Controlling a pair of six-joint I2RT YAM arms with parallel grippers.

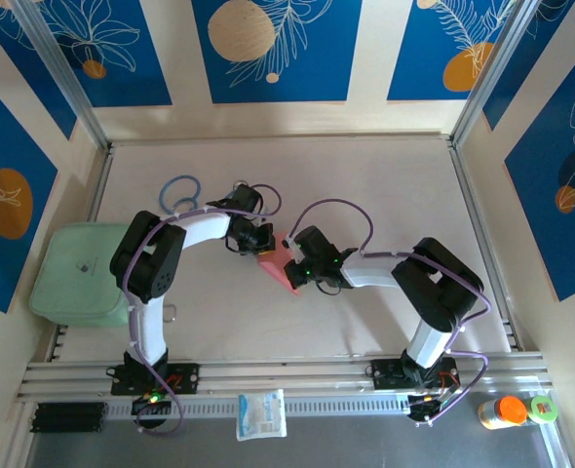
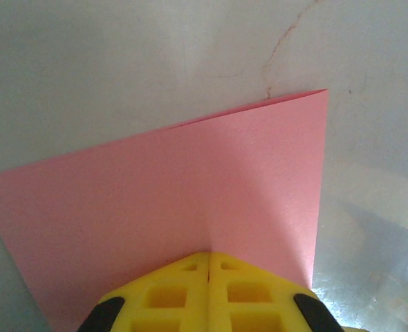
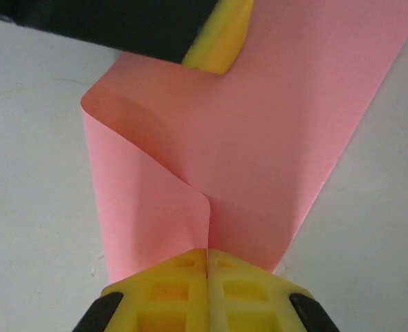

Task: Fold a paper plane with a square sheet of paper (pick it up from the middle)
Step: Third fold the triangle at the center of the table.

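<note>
I am in the middle of a fold, so the two layers must meet edge to edge before I press any crease. I think I should move both arms together and slowly, because the paper is thin and a pull in opposite directions can tear it or slip it from a pinch.

The pink sheet of paper (image 1: 276,265) is in the middle of the top view, between my two tools and over the pale table (image 1: 365,185). I cannot tell if its lower edge touches the table.

My left gripper (image 2: 209,259) has its jaws together, clamped on the near edge of the sheet, which looks doubled at the upper edge of that frame. My right gripper (image 3: 207,254) is also pressed together on the sheet. Just above it, at the left of the frame, the paper bends over in a soft curl and not a sharp crease.
</note>
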